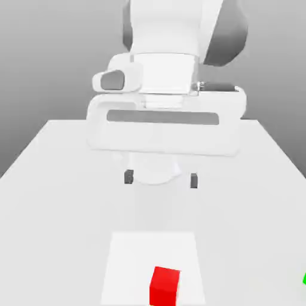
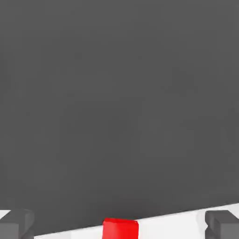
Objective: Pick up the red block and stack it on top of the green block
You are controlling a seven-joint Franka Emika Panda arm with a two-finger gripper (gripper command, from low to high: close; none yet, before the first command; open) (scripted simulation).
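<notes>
Hovering spread-fingered, gripper (image 1: 161, 178) above table (image 1: 54, 179) — red block (image 1: 164, 285) untouched.

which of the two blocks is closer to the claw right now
The red block. It sits on the table almost straight in front of the open claw, while the green block is just a sliver far off at the exterior view's right edge.

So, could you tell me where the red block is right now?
The red block sits low in the exterior view on a white table, in front of the open tool, untouched.
</notes>
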